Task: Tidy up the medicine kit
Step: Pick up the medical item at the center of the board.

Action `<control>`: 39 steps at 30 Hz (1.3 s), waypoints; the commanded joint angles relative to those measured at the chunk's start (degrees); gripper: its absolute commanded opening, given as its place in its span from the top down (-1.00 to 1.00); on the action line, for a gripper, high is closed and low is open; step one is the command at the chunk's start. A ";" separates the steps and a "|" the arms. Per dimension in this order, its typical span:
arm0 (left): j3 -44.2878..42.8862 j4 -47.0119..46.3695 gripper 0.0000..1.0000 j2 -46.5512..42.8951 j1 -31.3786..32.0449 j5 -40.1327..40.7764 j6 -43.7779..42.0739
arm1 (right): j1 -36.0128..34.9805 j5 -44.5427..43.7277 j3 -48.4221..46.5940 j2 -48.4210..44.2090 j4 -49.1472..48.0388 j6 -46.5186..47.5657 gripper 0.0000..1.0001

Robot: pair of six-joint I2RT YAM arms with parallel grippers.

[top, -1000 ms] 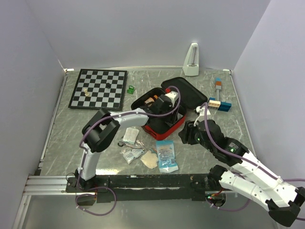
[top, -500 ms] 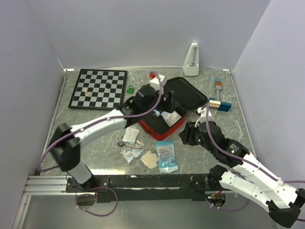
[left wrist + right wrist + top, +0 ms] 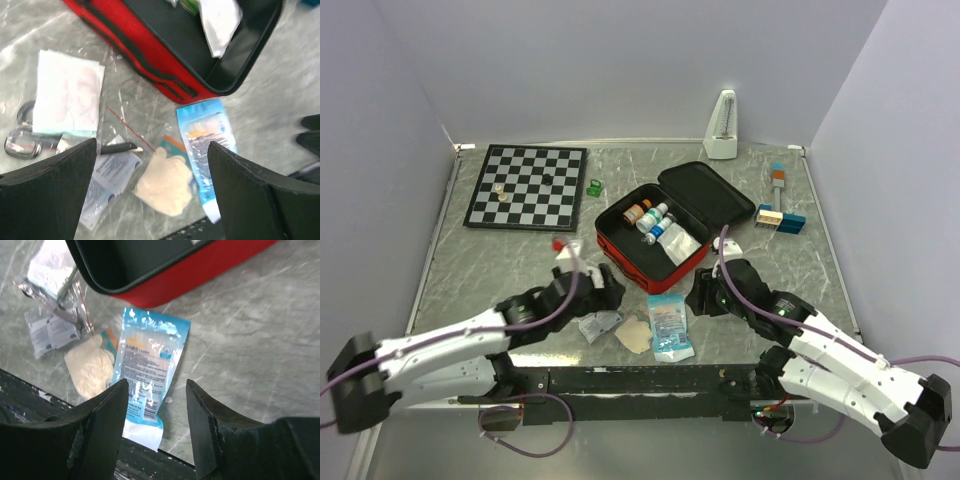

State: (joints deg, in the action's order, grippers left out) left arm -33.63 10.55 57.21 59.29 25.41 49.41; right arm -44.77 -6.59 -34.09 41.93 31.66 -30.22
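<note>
Loose supplies lie nearest the arm bases, on the marbled table: a blue packet [image 3: 668, 326], a pale glove [image 3: 633, 336] touching its left edge, and small sachets [image 3: 597, 325] just beside the glove. The left wrist view adds a white gauze pad [image 3: 70, 95] and a metal item, possibly scissors [image 3: 22, 142], at the left of the heap.

Left gripper [image 3: 150, 150] hangs over this heap with jaws spread wide and nothing between them. Right gripper [image 3: 156, 385] hovers over the blue packet with jaws parted and likewise empty.

Beyond the heap, the medicine kit [image 3: 625, 265] sits open at mid-table, lid laid back to the far right. Its tray holds small bottles [image 3: 650, 215] at the far end and a white packet [image 3: 680, 243] on the right.

Farther off are the chessboard [image 3: 527, 185] at far left and a metronome [image 3: 722, 125] against the back wall, both well apart from the work.

Assessment: the step in hand appears to be picking the next loose item for the tray.
- Flat packets give little to grip; take one by a raised edge or corner.
- Take one item at a time, as the glove and sachets overlap.
- Only one arm should work the heap at a time, since both grippers sit near it.
- Clear the red front wall before lowering.
</note>
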 commanded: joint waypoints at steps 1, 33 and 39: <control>7.16 -4.65 -0.93 -10.96 -0.31 0.96 10.26 | -0.49 5.35 3.75 2.79 -6.16 -3.88 -0.17; -7.06 -10.63 -0.93 12.57 -13.76 -10.11 6.32 | -2.07 9.14 10.63 12.67 -12.17 -11.89 1.00; -8.56 -7.21 -0.93 13.89 -16.39 -10.03 4.82 | -3.04 10.19 0.71 3.34 -0.12 -3.55 1.00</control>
State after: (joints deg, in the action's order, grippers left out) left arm -39.03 2.11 70.35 44.56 16.10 56.14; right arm -47.05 3.88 -25.15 50.15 23.11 -40.23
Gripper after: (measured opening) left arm 0.968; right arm 0.023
